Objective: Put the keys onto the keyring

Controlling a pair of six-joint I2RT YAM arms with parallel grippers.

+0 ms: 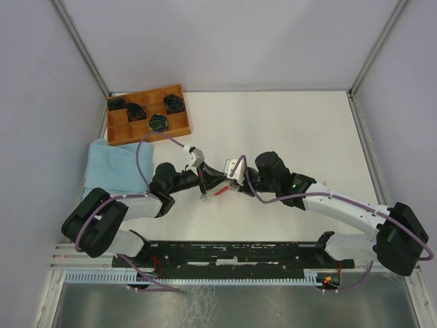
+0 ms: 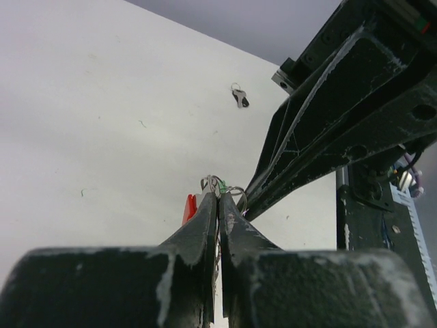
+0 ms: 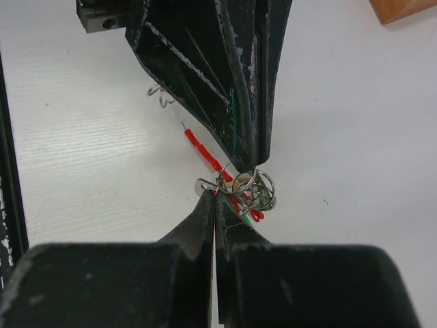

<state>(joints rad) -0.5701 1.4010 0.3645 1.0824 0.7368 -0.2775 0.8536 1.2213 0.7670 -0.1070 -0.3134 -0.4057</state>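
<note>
The keyring (image 3: 256,191) hangs above the middle of the white table (image 1: 287,137), caught between the two arms where their tips meet. Its red strap (image 3: 203,152) trails off to one side, and a sliver of green key head (image 3: 251,217) shows under the ring. The left gripper (image 2: 218,195) is clenched tight on the ring cluster, and the right gripper (image 3: 214,195) is pinched shut on it from the opposite side. Which loop of wire each finger pair bites is too small to tell.

The tabletop is plain and matte, boxed in by pale grey walls (image 1: 225,41) with metal posts in the corners. A black rail (image 1: 225,249) runs along the near edge between the arm bases.

A loose key (image 2: 239,98) lies flat on the table, well apart from the grippers. At the far left corner sits a wooden tray (image 1: 177,123) holding dark round coils (image 1: 158,123) in its compartments. A light blue cloth (image 1: 113,164) lies just beside it, partly under the left arm. Each wrist view is partly blocked by the other arm's fingers.
</note>
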